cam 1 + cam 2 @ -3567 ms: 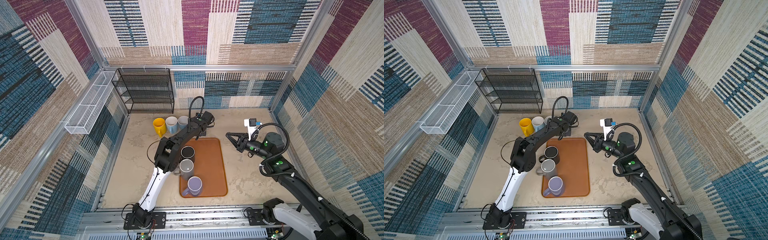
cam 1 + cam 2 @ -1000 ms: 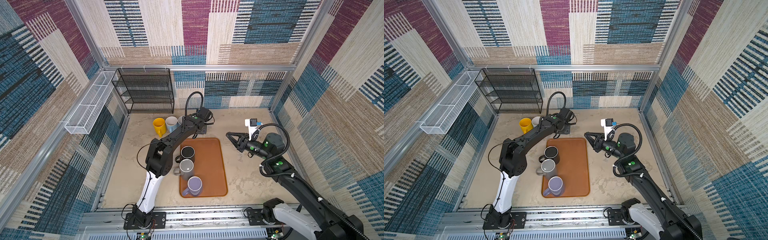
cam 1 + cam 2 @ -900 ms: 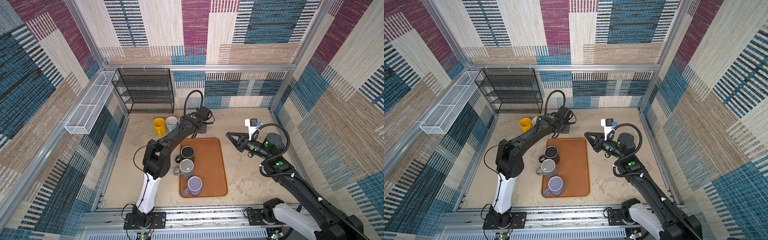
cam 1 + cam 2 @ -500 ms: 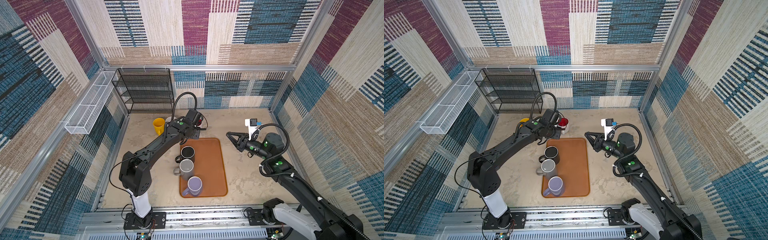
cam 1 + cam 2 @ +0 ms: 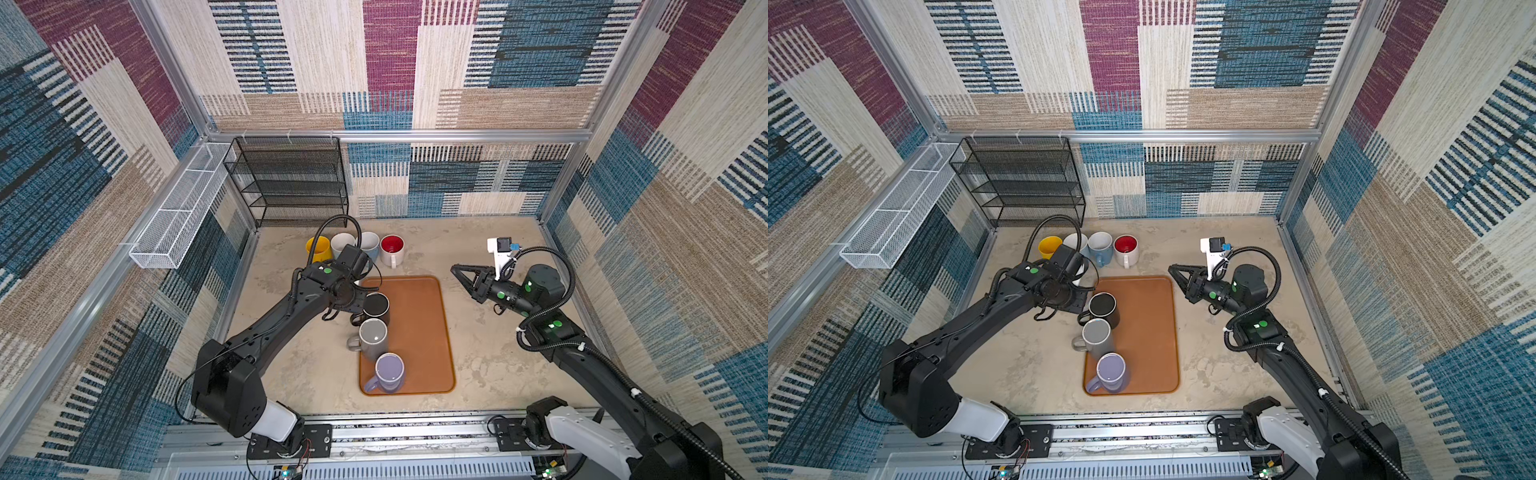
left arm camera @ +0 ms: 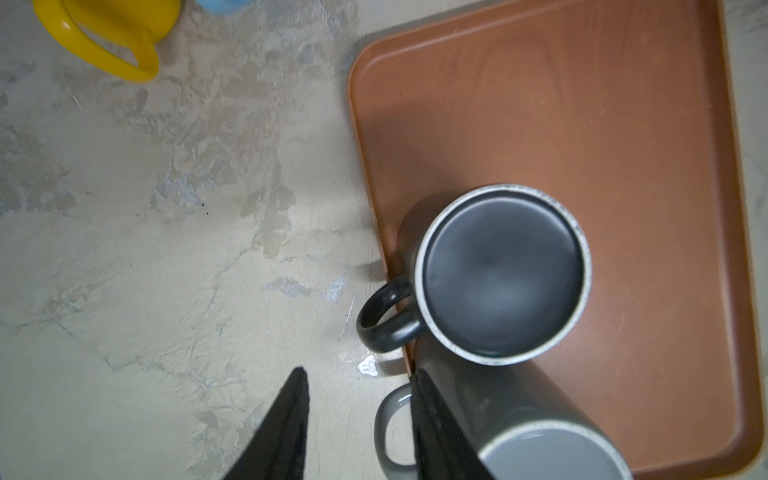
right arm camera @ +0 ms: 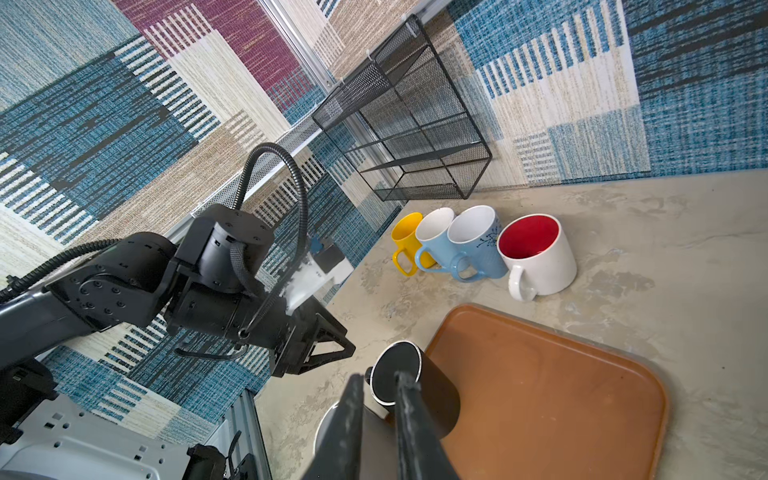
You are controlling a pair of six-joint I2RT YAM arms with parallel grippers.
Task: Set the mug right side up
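Observation:
Three mugs stand mouth down along the left side of the brown tray (image 5: 419, 324): a black mug (image 5: 376, 305) (image 6: 503, 274), a grey mug (image 5: 373, 334) (image 6: 540, 436) and a purple mug (image 5: 389, 370). A white mug with a red inside (image 5: 392, 245) (image 7: 536, 249) stands upright at the right end of the back row. My left gripper (image 5: 353, 301) (image 6: 358, 374) hangs open and empty over the table beside the tray's left edge, next to the black mug's handle. My right gripper (image 5: 454, 268) (image 7: 379, 376) hovers right of the tray, its fingers nearly together and empty.
A yellow mug (image 5: 318, 248) and two pale blue mugs (image 5: 343, 243) (image 5: 370, 243) stand upright in the back row. Behind them is a black mesh rack (image 5: 291, 183). A white wire basket (image 5: 178, 208) hangs on the left wall.
My left arm has drawn back from the back row toward the front, uncovering the red mug upright there, and now hangs beside the black mug. The right arm has not moved.

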